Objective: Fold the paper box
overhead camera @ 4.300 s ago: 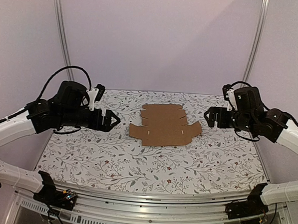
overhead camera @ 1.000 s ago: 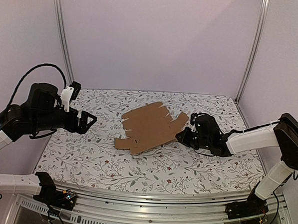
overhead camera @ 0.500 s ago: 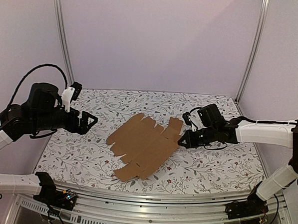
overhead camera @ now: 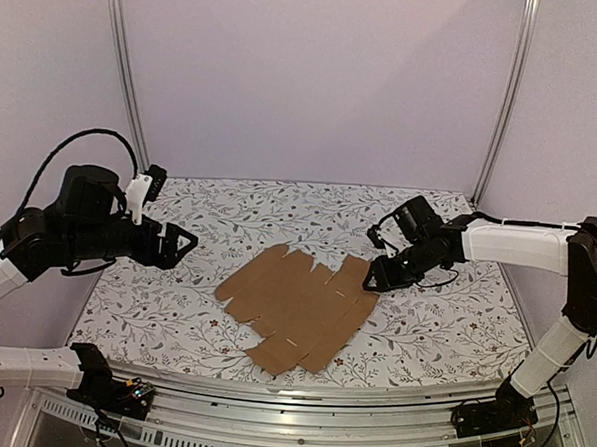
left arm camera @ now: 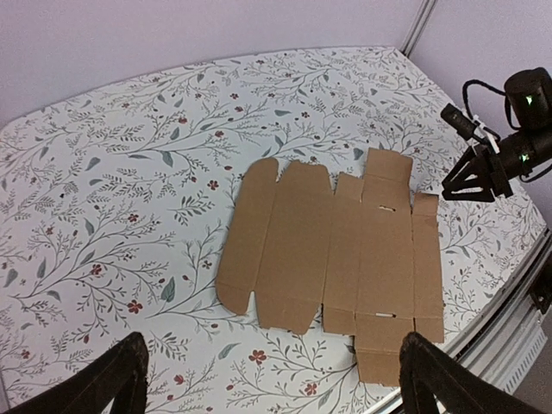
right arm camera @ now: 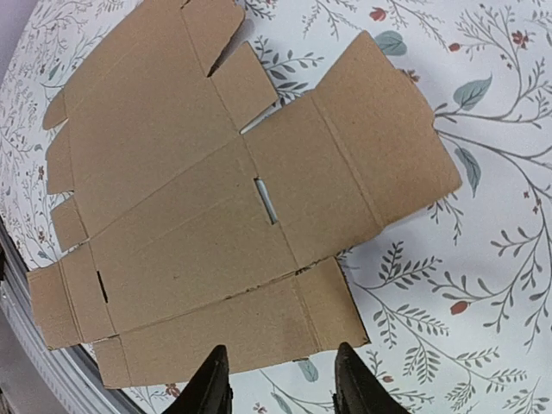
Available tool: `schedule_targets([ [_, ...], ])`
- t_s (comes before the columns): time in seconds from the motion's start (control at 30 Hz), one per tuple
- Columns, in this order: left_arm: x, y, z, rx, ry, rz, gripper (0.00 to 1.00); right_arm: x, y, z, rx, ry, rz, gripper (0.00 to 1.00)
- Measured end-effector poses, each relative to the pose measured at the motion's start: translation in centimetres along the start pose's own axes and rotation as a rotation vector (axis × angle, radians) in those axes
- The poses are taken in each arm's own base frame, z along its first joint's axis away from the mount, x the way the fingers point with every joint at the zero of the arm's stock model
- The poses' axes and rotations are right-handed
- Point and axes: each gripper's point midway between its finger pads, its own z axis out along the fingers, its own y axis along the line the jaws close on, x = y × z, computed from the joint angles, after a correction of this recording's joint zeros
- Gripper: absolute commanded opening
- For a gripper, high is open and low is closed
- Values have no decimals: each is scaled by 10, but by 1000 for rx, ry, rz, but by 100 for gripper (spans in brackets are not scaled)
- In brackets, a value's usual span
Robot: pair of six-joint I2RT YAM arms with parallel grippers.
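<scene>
Soft, even light with a faint lilac cast fills all three views, without glare, and the paper box [overhead camera: 299, 309] throws only a thin, pale shadow onto the worktop [overhead camera: 173, 317]. The top view is slightly soft and grainy, while the left wrist view bows the worktop's far edge into a curve and blurs the left jaws in its bottom corners. The right wrist view is sharpest, cardboard grain plain

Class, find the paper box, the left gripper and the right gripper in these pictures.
paper box [overhead camera: 299, 306], top view, on its flat middle panel.
left gripper [overhead camera: 184, 248], top view, midway between its open fingertips.
right gripper [overhead camera: 374, 282], top view, midway between its fingertips.
</scene>
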Motion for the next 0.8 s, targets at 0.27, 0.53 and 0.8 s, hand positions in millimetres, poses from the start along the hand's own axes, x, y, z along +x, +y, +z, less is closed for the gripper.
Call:
schedule_targets([
  [0.27,1,-1,-3,11,-5,-1,100,9,-11,13,16,-36,138,56],
  [0.53,0,-2,-4,18,-9,-4,100,56,-2,14,12,-104,329,61],
  [0.8,0,-2,-4,21,-7,-6,100,87,14,25,-52,-166,512,61],
])
